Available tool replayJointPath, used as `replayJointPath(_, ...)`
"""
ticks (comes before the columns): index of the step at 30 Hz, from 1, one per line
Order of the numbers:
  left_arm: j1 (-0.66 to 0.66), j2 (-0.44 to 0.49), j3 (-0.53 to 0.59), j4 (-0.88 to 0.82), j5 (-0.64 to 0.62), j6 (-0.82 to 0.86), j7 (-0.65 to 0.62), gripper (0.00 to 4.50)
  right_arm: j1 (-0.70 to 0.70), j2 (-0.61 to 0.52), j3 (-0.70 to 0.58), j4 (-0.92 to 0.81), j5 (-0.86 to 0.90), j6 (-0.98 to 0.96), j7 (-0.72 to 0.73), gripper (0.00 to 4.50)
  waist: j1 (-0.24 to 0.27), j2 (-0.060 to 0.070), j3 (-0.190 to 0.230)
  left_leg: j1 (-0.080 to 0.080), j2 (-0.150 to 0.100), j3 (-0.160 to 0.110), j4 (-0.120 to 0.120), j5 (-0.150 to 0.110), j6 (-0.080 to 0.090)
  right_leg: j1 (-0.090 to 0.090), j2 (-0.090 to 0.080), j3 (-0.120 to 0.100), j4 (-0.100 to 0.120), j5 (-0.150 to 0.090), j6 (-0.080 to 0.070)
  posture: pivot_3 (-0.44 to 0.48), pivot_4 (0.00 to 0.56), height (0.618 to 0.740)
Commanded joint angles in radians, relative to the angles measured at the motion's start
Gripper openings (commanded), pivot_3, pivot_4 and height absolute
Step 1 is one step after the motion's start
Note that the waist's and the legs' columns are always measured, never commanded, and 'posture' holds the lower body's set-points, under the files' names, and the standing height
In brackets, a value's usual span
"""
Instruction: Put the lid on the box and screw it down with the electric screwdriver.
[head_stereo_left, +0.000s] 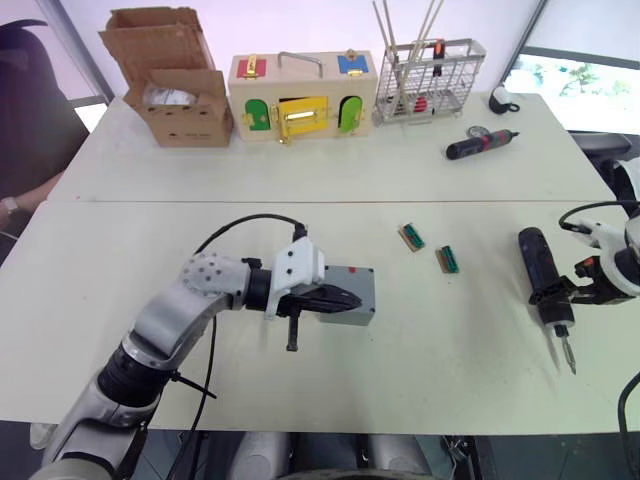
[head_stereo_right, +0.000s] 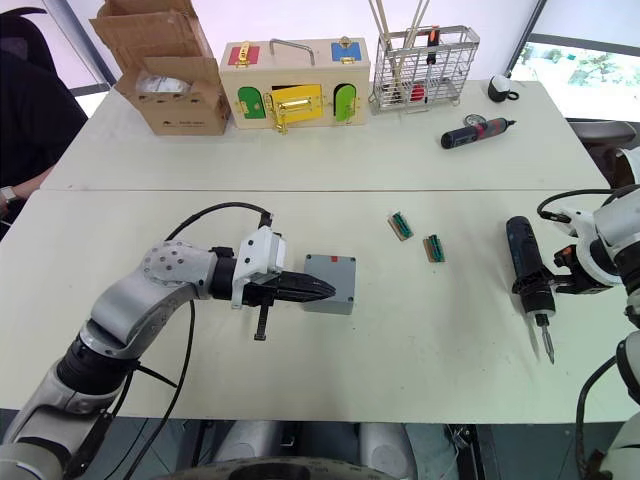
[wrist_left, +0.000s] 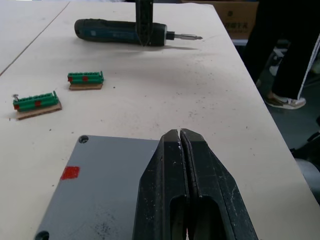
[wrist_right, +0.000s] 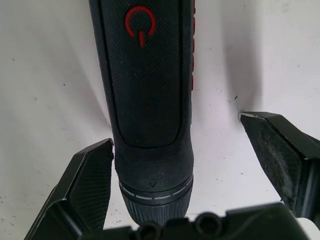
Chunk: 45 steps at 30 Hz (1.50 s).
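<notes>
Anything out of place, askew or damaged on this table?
Nothing is spilled or damaged. The lid sits square on the box, the left gripper shut over it. The electric screwdriver lies flat between the right gripper's open fingers. Two small green parts lie loose at mid-table.

The left tool (head_stereo_left: 335, 298) hides part of the box (head_stereo_left: 358, 282); its inside cannot be seen.

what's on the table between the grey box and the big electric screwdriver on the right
Two small green terminal blocks on brown bases lie on the bare table between the box and the electric screwdriver, side by side but apart. Head and left wrist views show this.
</notes>
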Motion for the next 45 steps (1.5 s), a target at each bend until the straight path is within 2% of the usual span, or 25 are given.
replayJointPath(1,-0.003,-0.011,0.021,-0.037,-0.014,-0.001,0.02,0.0,0.029,0.019,0.04,-0.015,-0.048,-0.054,0.017,3.98,0.0,-0.001,-0.001,0.0,0.0,0.0,0.0,0.0,0.0,0.0,0.0,0.0,0.0,0.0,0.0,0.0,0.15,0.74)
replayJointPath(7,0.005,-0.009,0.02,-0.031,-0.003,-0.005,0.037,0.0,0.029,0.064,0.035,0.032,-0.109,-0.11,0.027,2.3,0.0,-0.007,-0.004,0.001,0.0,0.0,0.0,0.0,0.0,0.001,0.0,0.0,0.0,0.0,0.0,0.0,0.15,0.74)
replayJointPath(9,0.007,-0.008,0.021,-0.031,-0.005,-0.005,0.041,0.0,0.027,0.071,0.036,0.048,-0.13,-0.124,0.041,1.96,0.0,-0.01,-0.006,0.001,0.0,-0.001,0.0,0.0,-0.001,0.001,0.0,-0.001,0.0,0.0,0.0,0.0,0.15,0.74)
replayJointPath(15,0.005,-0.004,0.023,-0.018,-0.003,-0.013,0.041,0.0,0.08,0.052,0.027,0.011,-0.149,-0.12,0.091,1.96,0.003,-0.011,-0.007,0.001,0.0,-0.002,0.0,0.001,-0.001,0.002,0.0,-0.001,0.0,0.0,0.0,0.0,0.15,0.74)
replayJointPath(19,-0.016,-0.004,0.025,0.023,0.004,-0.03,0.026,0.0,0.067,0.059,-0.046,0.007,-0.133,-0.109,0.075,1.96,0.002,-0.012,-0.007,0.001,0.0,-0.004,0.0,0.001,-0.002,0.003,0.0,-0.002,-0.001,0.0,0.0,0.0,0.15,0.74)
replayJointPath(23,-0.058,0.005,0.037,0.083,0.004,-0.051,-0.007,0.0,-0.05,0.066,-0.187,0.052,-0.084,-0.075,0.061,1.96,-0.007,-0.008,-0.005,0.001,0.0,-0.003,0.0,0.001,-0.002,0.001,0.0,-0.002,0.0,0.0,0.0,0.0,0.15,0.74)
replayJointPath(27,-0.122,0.024,0.07,0.197,-0.007,-0.081,-0.075,0.0,-0.203,0.06,-0.471,0.03,0.048,0.088,-0.012,1.96,-0.021,0.009,0.002,-0.001,0.0,0.002,-0.002,0.002,-0.004,-0.004,0.0,0.002,0.002,0.0,0.0,0.0,0.15,0.74)
replayJointPath(29,-0.161,0.019,0.087,0.252,-0.028,-0.072,-0.103,0.0,-0.193,0.065,-0.695,-0.076,0.128,0.192,-0.059,1.96,-0.016,0.01,0.002,-0.002,0.0,0.004,-0.005,0.002,-0.004,-0.007,0.0,0.002,0.003,0.0,0.0,0.0,0.15,0.74)
replayJointPath(32,-0.192,0.017,0.104,0.302,-0.039,-0.066,-0.14,0.0,-0.116,0.123,-0.961,-0.285,0.22,0.302,-0.128,1.96,-0.002,0.009,0.002,-0.003,0.001,0.002,-0.008,0.002,-0.003,-0.008,0.0,-0.001,0.002,0.0,0.0,0.0,0.15,0.74)
replayJointPath(34,-0.22,0.019,0.099,0.324,-0.048,-0.039,-0.167,0.0,0.038,0.261,-1.22,-0.634,0.388,0.316,-0.17,1.96,0.003,0.007,0.001,-0.003,0.001,0.003,-0.008,0.001,-0.003,-0.007,0.0,-0.001,0.002,0.0,0.0,0.0,0.15,0.74)
replayJointPath(36,-0.231,0.033,0.092,0.334,-0.048,-0.025,-0.201,0.0,0.154,0.43,-1.379,-0.927,0.551,0.316,-0.261,1.96,0.001,0.005,0.001,-0.003,0.001,0.001,-0.005,0.001,-0.001,-0.005,0.0,-0.003,0.002,0.0,0.0,0.0,0.15,0.74)
replayJointPath(39,-0.23,0.049,0.083,0.329,-0.039,-0.012,-0.234,0.0,0.211,0.689,-1.475,-1.238,0.645,0.316,-0.424,1.96,-0.001,0.006,0.002,-0.003,0.001,0.002,-0.001,0.001,-0.001,-0.006,0.0,-0.002,0.007,0.0,0.001,0.0,0.15,0.74)
replayJointPath(41,-0.227,0.058,0.08,0.31,-0.04,0.006,-0.241,0.0,0.211,0.897,-1.494,-1.41,0.63,0.266,-0.56,1.96,-0.003,0.006,0.001,-0.003,0.0,0.004,0.0,0.001,-0.001,-0.008,0.0,-0.001,0.012,0.0,0.001,0.0,0.15,0.74)
replayJointPath(43,-0.223,0.061,0.073,0.286,-0.039,0.027,-0.238,0.0,0.279,1.017,-1.396,-1.516,0.586,0.123,-0.667,1.96,-0.004,0.006,0.001,0.0,0.0,0.003,0.0,0.0,-0.001,-0.008,0.0,0.0,0.017,0.0,0.0,0.0,0.15,0.74)
replayJointPath(45,-0.214,0.067,0.069,0.263,-0.037,0.039,-0.235,0.0,0.372,1.036,-1.255,-1.558,0.544,0.022,-0.707,1.96,-0.001,0.006,0.001,0.0,0.0,0.002,0.0,0.0,-0.001,-0.008,0.0,0.0,0.017,0.0,0.0,0.0,0.15,0.74)
